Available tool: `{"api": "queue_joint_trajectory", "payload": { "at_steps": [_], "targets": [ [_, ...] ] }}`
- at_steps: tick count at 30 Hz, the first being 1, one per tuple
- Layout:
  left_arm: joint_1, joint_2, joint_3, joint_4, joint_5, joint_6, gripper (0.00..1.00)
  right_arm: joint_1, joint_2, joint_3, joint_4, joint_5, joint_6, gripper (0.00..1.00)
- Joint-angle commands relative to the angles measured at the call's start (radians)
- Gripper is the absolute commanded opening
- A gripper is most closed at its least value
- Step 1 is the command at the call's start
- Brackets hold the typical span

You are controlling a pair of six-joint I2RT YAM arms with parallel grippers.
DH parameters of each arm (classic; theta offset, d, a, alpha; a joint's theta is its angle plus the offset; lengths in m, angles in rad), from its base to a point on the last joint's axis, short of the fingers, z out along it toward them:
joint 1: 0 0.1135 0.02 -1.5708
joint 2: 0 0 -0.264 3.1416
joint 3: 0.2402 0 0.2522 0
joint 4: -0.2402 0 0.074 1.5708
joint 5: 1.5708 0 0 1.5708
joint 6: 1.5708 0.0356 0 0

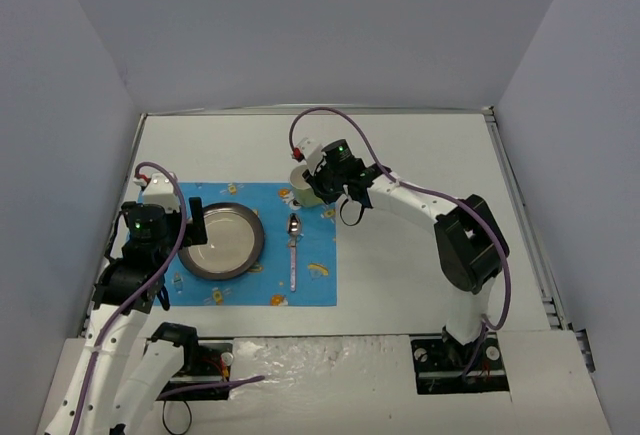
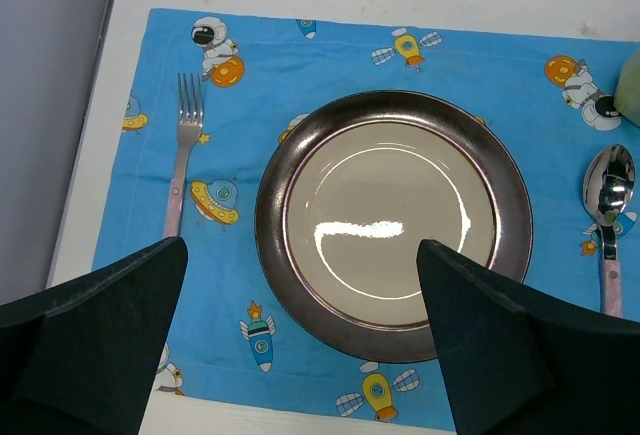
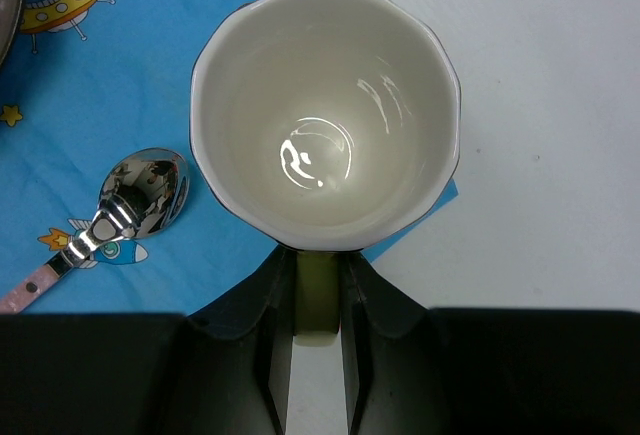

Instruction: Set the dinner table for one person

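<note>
Tabletop (image 1: 420,155) lies white, flat, metal-edged; left end effector (image 2: 300,250) gapes, right end effector (image 3: 318,270) clamps cup (image 3: 325,115) handle.

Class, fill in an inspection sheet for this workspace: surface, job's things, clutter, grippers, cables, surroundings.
Surface: white dinner table with a blue cartoon-printed mat on it.
Job's things: plate centred on the mat; fork left of it; spoon right of it; empty cup at the mat's far right corner.
Clutter: nothing seen.
Grippers: left gripper above the plate, jaws open; right gripper with jaws shut on the cup's handle.
Cables: a purple cable loops along each arm.
Surroundings: plain grey walls on three sides.
</note>
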Motion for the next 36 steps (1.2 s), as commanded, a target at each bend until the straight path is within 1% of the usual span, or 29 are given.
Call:
{"api": "queue_joint_trajectory", "payload": {
  "at_steps": [1, 3, 6, 8, 13, 14, 18, 22, 25, 32, 36],
  "targets": [
    [-0.004, 0.002, 0.014, 0.050, -0.021, 0.012, 0.97, 0.005, -0.056, -0.019, 0.106, 0.015, -0.001, 0.13],
    [-0.004, 0.001, 0.014, 0.050, -0.023, 0.012, 0.97, 0.004, -0.068, -0.033, 0.107, 0.019, 0.002, 0.25],
    [-0.004, 0.002, 0.013, 0.049, -0.024, 0.011, 0.97, 0.003, -0.098, -0.054, 0.108, 0.024, 0.005, 0.44],
    [-0.004, 0.000, 0.013, 0.049, -0.026, 0.010, 0.97, 0.000, -0.132, -0.066, 0.108, 0.032, 0.010, 0.55],
    [-0.004, -0.005, 0.014, 0.047, -0.029, 0.007, 0.97, -0.014, -0.254, -0.112, 0.099, 0.078, 0.041, 0.72],
    [-0.004, -0.008, 0.012, 0.047, -0.031, 0.008, 0.97, -0.015, -0.306, -0.125, 0.093, 0.094, 0.045, 0.77],
    [-0.004, -0.008, 0.048, 0.028, -0.036, -0.016, 0.97, -0.021, -0.473, -0.158, 0.062, 0.151, 0.085, 0.88],
    [-0.002, -0.020, 0.130, -0.053, -0.025, -0.050, 0.97, -0.023, -0.668, -0.197, 0.022, 0.291, 0.137, 0.95],
    [-0.002, -0.056, 0.220, -0.120, -0.029, -0.053, 0.97, -0.023, -0.852, -0.236, -0.010, 0.366, 0.166, 1.00],
    [-0.002, -0.141, 0.403, -0.289, -0.080, -0.044, 0.97, -0.021, -1.199, -0.327, -0.092, 0.583, 0.268, 1.00],
    [-0.004, -0.212, 0.451, -0.360, -0.128, -0.038, 0.97, -0.021, -1.363, -0.377, -0.132, 0.669, 0.304, 1.00]
  ]
}}
